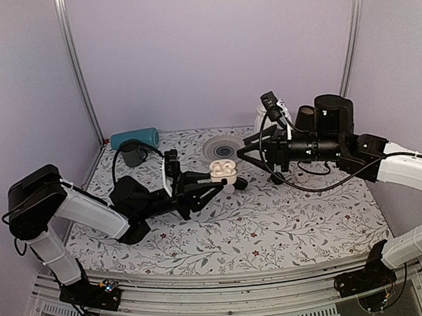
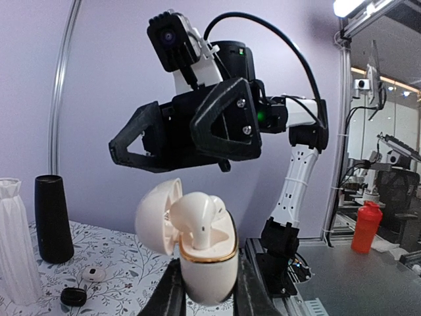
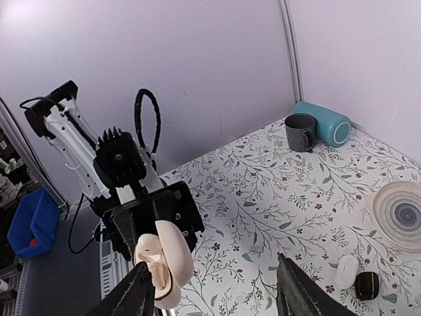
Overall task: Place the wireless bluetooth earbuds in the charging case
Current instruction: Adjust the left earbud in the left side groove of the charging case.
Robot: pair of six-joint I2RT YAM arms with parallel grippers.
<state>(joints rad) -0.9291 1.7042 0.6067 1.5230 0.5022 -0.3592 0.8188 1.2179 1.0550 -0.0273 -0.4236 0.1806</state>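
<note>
Small white rounded flip-lid charging case (image 2: pixel 208 253) is held off the desk over its middle. The left gripper (image 2: pixel 208 284) is clamped on its lower body, and the lid is swung open. The left wrist view shows a glossy white earbud (image 2: pixel 197 220) seated inside; the second well is hidden behind it. The right gripper (image 3: pixel 212 263) is close by, jaws spread wide and empty. A small white oval pod (image 3: pixel 346 270) and a black pod (image 3: pixel 366 284) lie beside a ringed round plate (image 3: pixel 401 214) near the far edge. A dark mug (image 3: pixel 300 131) and a teal cylinder (image 3: pixel 327 123) sit in the far left corner.

Open charging case (image 3: pixel 175 263), earbud (image 3: pixel 150 252) inside, mug (image 3: pixel 300 131)
</note>
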